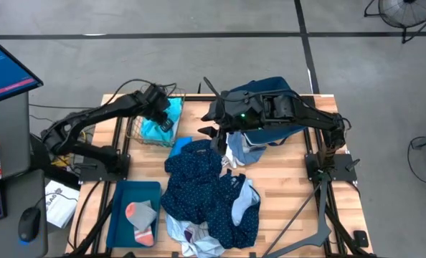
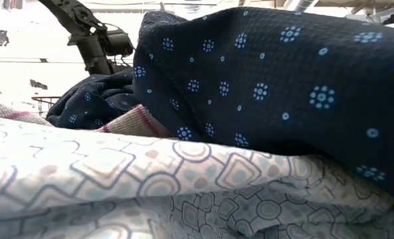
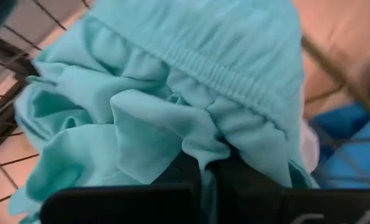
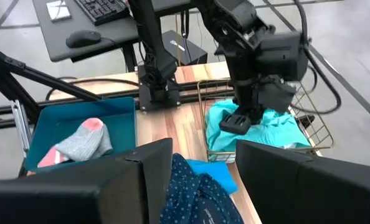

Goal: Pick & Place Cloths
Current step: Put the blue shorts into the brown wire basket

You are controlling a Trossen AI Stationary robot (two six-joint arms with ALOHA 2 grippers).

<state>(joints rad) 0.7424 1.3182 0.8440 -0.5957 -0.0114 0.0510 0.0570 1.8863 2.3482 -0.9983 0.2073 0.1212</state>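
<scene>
A: Wooden table (image 1: 285,193) on grey floor, desk with keyboard and mouse off its left edge. Any writing?

B: None legible. A screen beside the desk shows lines too small to read; papers by the table's left edge likewise.

A: Counts?

B: One wire basket (image 1: 138,130) at the back edge, left of centre. One teal tray (image 1: 121,208) at the front-left corner, holding two socks (image 1: 141,215), grey with coral toes. One navy bin (image 1: 274,89) at the back edge, mostly under the right arm. Cloths: one large navy dotted garment (image 1: 199,179) spread mid-table, one bright blue piece (image 1: 180,146) just beside the basket, pale patterned and white pieces (image 1: 243,204) toward the front edge; I count perhaps three of those, but the heap hides their borders.

A: Left claw?

B: Left gripper (image 1: 164,115) is down in the basket, fingers fully closed, pinching the turquoise cloth (image 3: 172,112), which fills the basket.

A: Right?

B: Right gripper (image 1: 216,132) hangs over the table's middle, just behind the dotted garment, jaws partly apart with nothing visibly between them.
</scene>
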